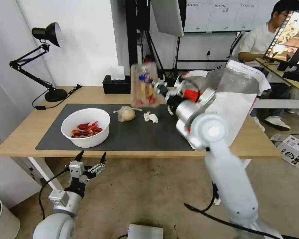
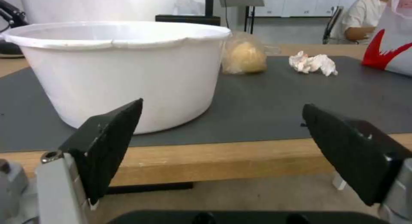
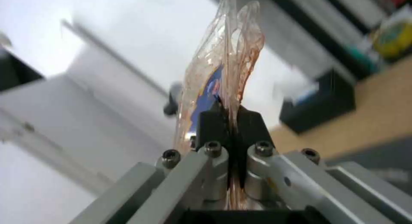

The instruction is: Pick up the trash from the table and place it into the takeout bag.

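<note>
Holding the clear plastic bag (image 1: 144,85) upright in the air, the right gripper (image 1: 160,89) has its jaws pinched tight on the bag's thin edge, above the far side of the desk (image 1: 20,134) and just left of the white takeout bag (image 1: 234,99). On the dark mat (image 1: 136,134) sit the white bowl (image 1: 85,127) of red shells, the bagged bun (image 1: 127,114) and the crumpled tissue (image 1: 150,117). Low before the desk's near edge, the left gripper (image 1: 91,158) hangs with jaws wide and empty.
</note>
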Motion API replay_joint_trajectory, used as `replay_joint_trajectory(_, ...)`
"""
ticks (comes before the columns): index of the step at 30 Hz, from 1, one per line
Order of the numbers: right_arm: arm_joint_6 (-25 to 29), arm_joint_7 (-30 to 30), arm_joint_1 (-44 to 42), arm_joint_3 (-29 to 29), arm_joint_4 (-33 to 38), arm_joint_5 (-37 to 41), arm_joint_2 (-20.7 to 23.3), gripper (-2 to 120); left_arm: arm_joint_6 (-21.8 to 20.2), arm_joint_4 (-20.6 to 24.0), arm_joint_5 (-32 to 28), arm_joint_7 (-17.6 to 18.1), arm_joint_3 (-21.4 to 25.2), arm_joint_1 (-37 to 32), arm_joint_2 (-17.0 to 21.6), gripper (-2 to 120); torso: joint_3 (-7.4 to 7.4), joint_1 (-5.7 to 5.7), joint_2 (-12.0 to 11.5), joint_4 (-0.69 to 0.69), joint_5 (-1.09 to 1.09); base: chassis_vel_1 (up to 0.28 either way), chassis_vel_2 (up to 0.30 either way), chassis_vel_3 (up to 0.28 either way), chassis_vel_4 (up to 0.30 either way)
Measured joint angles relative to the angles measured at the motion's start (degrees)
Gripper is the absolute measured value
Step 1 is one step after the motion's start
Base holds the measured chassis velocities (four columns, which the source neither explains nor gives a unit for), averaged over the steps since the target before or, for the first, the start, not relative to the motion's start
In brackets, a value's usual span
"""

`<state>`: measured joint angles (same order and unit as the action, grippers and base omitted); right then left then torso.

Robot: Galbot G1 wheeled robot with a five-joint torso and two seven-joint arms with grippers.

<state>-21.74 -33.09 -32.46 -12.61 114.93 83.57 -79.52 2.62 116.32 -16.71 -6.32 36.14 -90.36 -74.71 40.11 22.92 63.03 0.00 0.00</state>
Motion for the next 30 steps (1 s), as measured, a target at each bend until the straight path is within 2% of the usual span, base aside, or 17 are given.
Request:
replay_joint_trajectory(5,1.14,-5.79,4.37,-3.93,0.07,-0.65,0.55,0,0.43,-0.29,0.88,-0.01,-0.33,-0.1,-0.77,100,0.0,0.0,0.0,0.0,0.0,0.0,0.0,0.0,0.0)
replay_joint_trajectory(12,1.11,-12.21,4.76,-7.32,-0.03,-4.42,2.13,0,0.7,-0.49,1.56,-0.06,-0.58,-0.11,-1.0,100,0.0,0.0,0.0,0.0,0.0,0.0,0.0,0.0,0.0)
replay_joint_trajectory(19,0.84,-13.82,3.43,-9.12,-1.93,-10.87,2.93,0,1.07,-0.55,2.37,-0.11,-1.12,-0.28,-1.51,100,0.0,0.0,0.0,0.0,0.01,0.0,0.0,0.0,0.0)
replay_joint_trajectory(30,1.0,-14.46,2.56,-13.32,-3.89,-13.2,4.24,0,1.95,-0.8,3.47,-0.2,-1.48,-0.69,-1.99,100,0.0,0.0,0.0,0.0,0.0,0.0,0.0,0.0,0.0)
